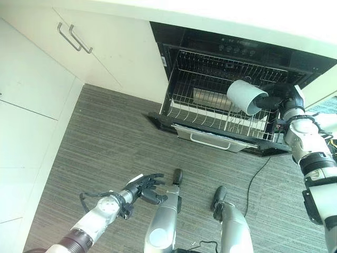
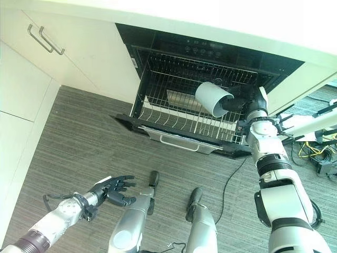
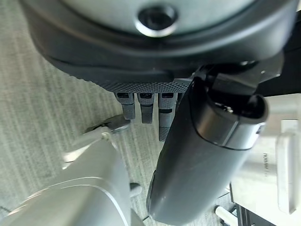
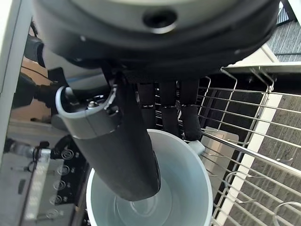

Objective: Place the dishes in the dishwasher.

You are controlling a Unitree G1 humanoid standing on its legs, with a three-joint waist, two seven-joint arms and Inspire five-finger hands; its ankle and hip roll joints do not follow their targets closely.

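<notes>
The step in hand is loading: the right hand (image 2: 247, 105) holds a pale cup (image 2: 213, 98) over the rack (image 1: 210, 113) of the open dishwasher (image 1: 231, 47). In the right wrist view the thumb reaches down inside the cup (image 4: 155, 197) while the fingers (image 4: 190, 120) curl over the outside of its rim — a pinch on the wall, so the hand is clamped on the cup. The cup lies tilted on its side, its closed base toward the robot's left, and seems to hang just above the wires rather than rest on them, though I cannot tell for certain.

The next move, as I judge it, calls for lowering the cup between the tines, turning it mouth-down if it is to drain, then drawing the thumb out without dragging the cup along. The thumb inside the cup is the snag here: a quick pull could tip it.

The rack is pulled out over the lowered door (image 1: 210, 139); a flat pale part of the door shows through the wires beside the cup. Upright tines crowd the front row.

The left hand (image 1: 147, 188) hangs low over the striped grey floor (image 1: 105, 142), well apart from the dishwasher, fingers relaxed and spread, holding nothing. White cabinets (image 1: 37, 68) with bar handles stand to the left
</notes>
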